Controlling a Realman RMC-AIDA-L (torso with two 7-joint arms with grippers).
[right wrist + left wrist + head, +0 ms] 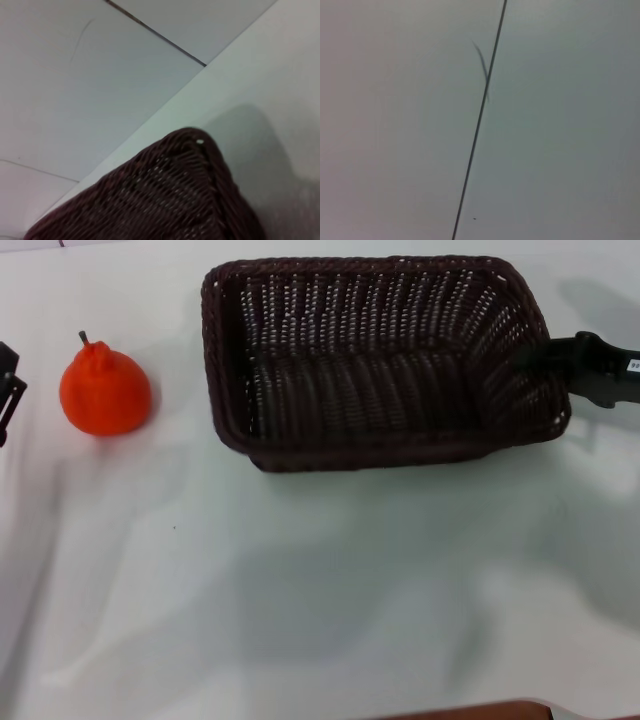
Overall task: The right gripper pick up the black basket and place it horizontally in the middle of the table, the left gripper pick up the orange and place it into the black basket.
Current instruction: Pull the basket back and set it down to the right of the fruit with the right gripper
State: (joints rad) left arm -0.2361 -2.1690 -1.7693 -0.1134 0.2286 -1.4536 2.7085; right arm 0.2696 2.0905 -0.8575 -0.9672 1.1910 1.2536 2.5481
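The black basket (380, 360) lies lengthwise across the far middle of the white table (320, 570), its open side up. My right gripper (548, 356) reaches in from the right and is opening at the basket's right rim; the right wrist view shows a basket corner (165, 200) close up. The orange (104, 390) stands upright on the table well left of the basket, stem up. Only a sliver of my left gripper (8, 392) shows at the left edge, just left of the orange and apart from it.
The table's far edge (165, 112) runs close behind the basket, with a pale wall beyond it. The left wrist view shows only wall with a dark seam (480, 120). A brown strip (480, 710) lies at the table's near edge.
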